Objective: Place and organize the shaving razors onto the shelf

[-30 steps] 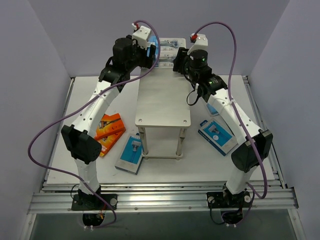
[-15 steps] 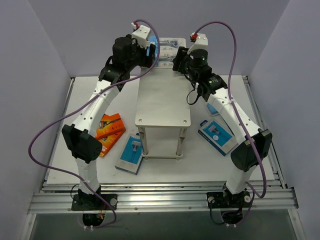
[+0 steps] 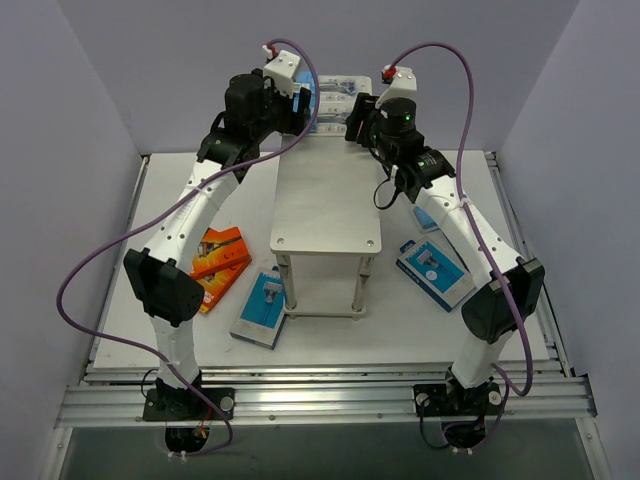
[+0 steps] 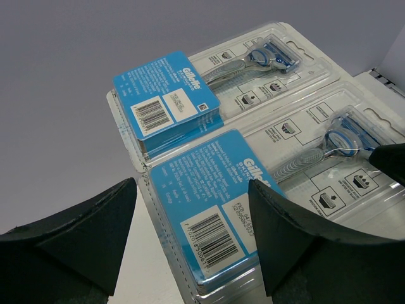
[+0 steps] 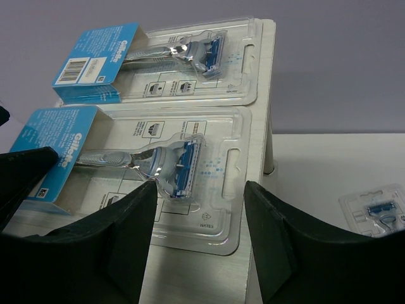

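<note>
Two clear blister razor packs with blue cards lie side by side at the far end of the shelf (image 3: 325, 205). The near pack (image 4: 218, 209) has its blue card end between my left gripper's (image 4: 191, 190) fingers; shelf top shows between the left finger and the pack, so the gripper is open. The far pack (image 4: 190, 95) lies behind it. From the other side, my right gripper (image 5: 200, 190) is open and straddles the near pack's (image 5: 190, 164) clear end, where the razor head sits. In the top view the left gripper (image 3: 302, 103) and right gripper (image 3: 357, 118) face each other across the packs (image 3: 335, 100).
On the table left of the shelf lie orange boxes (image 3: 218, 262) and a blue-and-white box (image 3: 262, 308). On the right lie another blue-and-white box (image 3: 435, 270) and a blister pack (image 5: 380, 212). Purple walls close in behind and at both sides.
Both arms hold almost the same pose over the shelf's far end. The right gripper has shifted very slightly; the packs have not moved.
</note>
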`<state>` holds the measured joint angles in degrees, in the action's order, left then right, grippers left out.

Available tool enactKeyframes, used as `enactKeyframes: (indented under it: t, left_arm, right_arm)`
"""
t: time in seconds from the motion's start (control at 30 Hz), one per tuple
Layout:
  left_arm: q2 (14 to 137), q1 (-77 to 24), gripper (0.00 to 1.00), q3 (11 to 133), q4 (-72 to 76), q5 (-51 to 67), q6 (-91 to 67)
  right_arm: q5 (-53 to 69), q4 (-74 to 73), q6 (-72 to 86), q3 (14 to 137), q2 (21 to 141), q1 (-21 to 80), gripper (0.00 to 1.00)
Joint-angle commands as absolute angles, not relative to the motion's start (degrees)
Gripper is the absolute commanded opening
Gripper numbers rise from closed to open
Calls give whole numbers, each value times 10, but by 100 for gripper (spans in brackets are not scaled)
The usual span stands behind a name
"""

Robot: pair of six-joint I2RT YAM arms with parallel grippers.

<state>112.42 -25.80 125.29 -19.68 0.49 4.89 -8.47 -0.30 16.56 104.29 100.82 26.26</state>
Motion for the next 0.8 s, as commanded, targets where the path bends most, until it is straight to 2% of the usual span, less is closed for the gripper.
enactKeyframes:
  t: [0.0,0.77]
  left_arm:
    - [1112,-250,80,1268,-244,0,48]
    - [1119,-250,81,1345,-271,13,40]
  right_arm:
    - [-95,-105,172,1029,1012,254,54]
    - [-83,-107,172,1026,981,243,55]
